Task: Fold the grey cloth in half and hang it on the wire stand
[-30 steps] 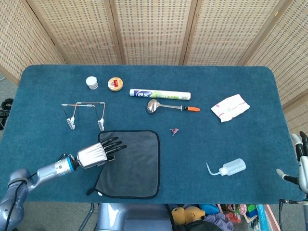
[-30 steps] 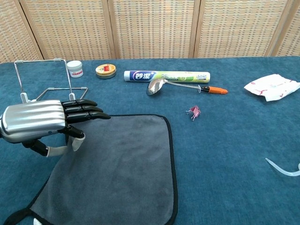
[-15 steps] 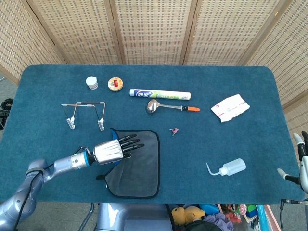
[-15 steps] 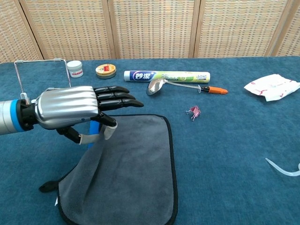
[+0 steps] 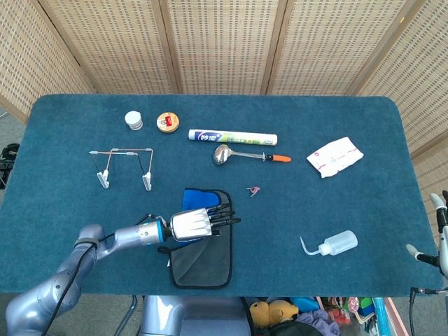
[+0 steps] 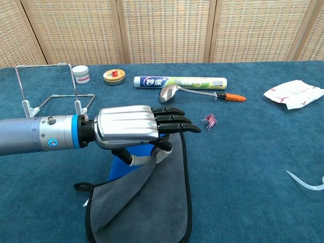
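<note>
The grey cloth [image 5: 204,260] [image 6: 152,202] lies near the table's front edge, its left side lifted and carried over to the right, showing a blue underside [image 5: 195,199] [image 6: 120,167]. My left hand [image 5: 197,222] [image 6: 136,130] pinches that lifted edge between thumb and fingers, the other fingers stretched out to the right above the cloth. The wire stand [image 5: 124,166] [image 6: 48,93] stands upright to the left, apart from the hand. My right hand [image 5: 439,231] shows only at the far right edge of the head view, away from the cloth; its fingers cannot be made out.
Behind the cloth lie a roll of cling film, a spoon [image 5: 245,155] [image 6: 197,92], a pink clip [image 5: 253,190] [image 6: 208,120], two small jars [image 5: 134,120] [image 5: 167,122] and a white packet [image 5: 335,155] [image 6: 292,93]. A squeeze bottle [image 5: 334,243] lies at the right front.
My left hand has carried the cloth's left edge rightward, from the left corner to over the right side. The cloth has narrowed as it folds and its blue underside has come into view.
</note>
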You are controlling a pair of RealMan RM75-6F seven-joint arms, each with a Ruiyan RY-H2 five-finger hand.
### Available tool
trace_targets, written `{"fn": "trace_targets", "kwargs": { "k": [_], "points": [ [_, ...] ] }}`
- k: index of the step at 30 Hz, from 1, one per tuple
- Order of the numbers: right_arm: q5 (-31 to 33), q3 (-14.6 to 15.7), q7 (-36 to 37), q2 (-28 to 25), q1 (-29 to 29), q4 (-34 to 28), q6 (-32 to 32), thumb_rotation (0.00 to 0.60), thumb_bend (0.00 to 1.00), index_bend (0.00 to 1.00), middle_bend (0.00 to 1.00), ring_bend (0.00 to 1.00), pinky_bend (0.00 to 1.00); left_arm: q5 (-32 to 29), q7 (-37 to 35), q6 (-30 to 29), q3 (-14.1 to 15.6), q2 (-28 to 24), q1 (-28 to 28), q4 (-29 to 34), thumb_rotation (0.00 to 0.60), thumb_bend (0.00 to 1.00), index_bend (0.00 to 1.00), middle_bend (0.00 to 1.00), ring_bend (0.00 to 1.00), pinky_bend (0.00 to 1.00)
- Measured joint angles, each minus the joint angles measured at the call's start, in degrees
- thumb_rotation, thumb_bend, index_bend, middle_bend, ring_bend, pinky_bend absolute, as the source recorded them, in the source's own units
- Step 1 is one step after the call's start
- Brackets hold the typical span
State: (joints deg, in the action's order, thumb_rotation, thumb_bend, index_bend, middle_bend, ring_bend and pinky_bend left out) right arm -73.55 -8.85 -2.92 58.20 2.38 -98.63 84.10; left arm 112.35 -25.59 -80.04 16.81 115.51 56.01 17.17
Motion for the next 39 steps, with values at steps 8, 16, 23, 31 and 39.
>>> {"fn": "trace_targets", "kwargs": {
  "k": [8, 16, 23, 31, 39],
  "points": [
    [0.4, -0.2, 0.3, -0.1, -0.1, 0.0, 0.0, 0.600, 0.00, 0.00, 0.00, 0.00, 0.00, -0.1, 0.7, 1.6, 0.3, 2.0, 1.5, -1.6, 0.600, 0.46, 0.66, 0.00, 0.00, 0.00],
    [0.4, -0.2, 1.0, -0.5, -0.3, -0.1, 0.2, 0.600, 0.00, 0.00, 0.00, 0.00, 0.00, -0.3, 1.7, 1.6, 0.2, 2.1, 2.9, -1.5, 0.600, 0.36, 0.40, 0.00, 0.00, 0.00],
    [0.0, -0.1, 1.3, -0.7, -0.5, -0.3, 0.5, 0.600, 0.00, 0.00, 0.00, 0.00, 0.00, -1.8, 3.5, 2.4, -1.1, 2.3, 3.2, 0.0, 0.600, 0.19, 0.00, 0.00, 0.00, 0.01],
    [-0.5, 0.1, 1.6, -0.9, -0.6, -0.5, 0.7, 0.600, 0.00, 0.00, 0.00, 0.00, 0.00, -3.5, 4.2, -0.1, -3.4, -0.9, 4.0, 6.1, 0.600, 0.18, 0.00, 0.00, 0.00, 0.01],
    [-1.1, 0.4, 1.8, -1.1, -0.8, -0.7, 0.9, 0.600, 0.00, 0.00, 0.00, 0.00, 0.00, -1.2, 4.7, -3.4, -1.1, -11.4, 4.1, 15.9, 0.600, 0.18, 0.23, 0.00, 0.00, 0.01]
  ]
}}
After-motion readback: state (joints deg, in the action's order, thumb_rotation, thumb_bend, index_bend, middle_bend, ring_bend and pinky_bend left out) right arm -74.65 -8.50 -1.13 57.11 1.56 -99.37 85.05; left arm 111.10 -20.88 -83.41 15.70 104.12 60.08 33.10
